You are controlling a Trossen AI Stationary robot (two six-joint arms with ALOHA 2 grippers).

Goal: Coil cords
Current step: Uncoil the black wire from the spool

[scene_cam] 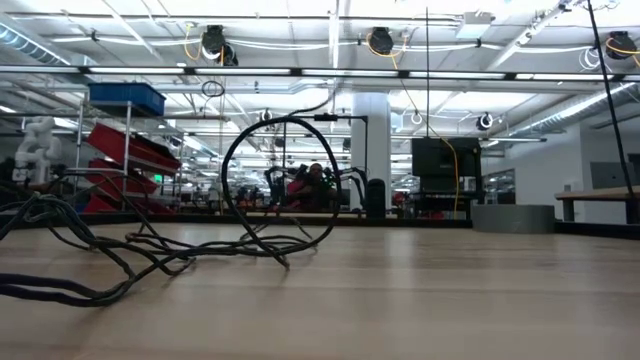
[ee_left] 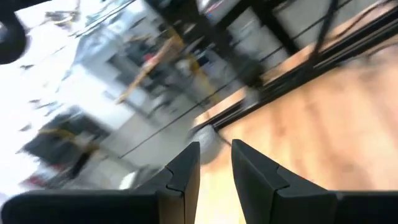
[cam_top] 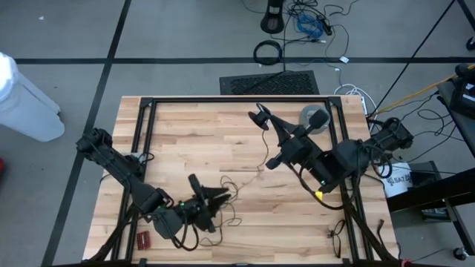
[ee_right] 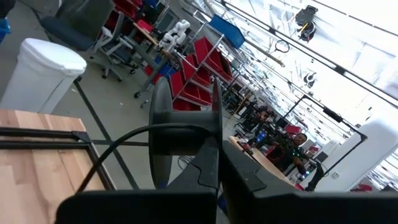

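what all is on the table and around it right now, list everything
wire: one, thin black, loose across the table's middle toward the left gripper; a loop stands upright in the low view
spool: one, black, at the tip of the right gripper
tape roll: one, grey, far right part of the table
red item: one, small, near left corner
table: one, light wood, black frame
bin: one, white, on the floor left of the table
mat: one, dark, floor behind the table
left gripper: dark, slightly open, raised over the near left
right gripper: dark, shut on spool, raised over the far middle
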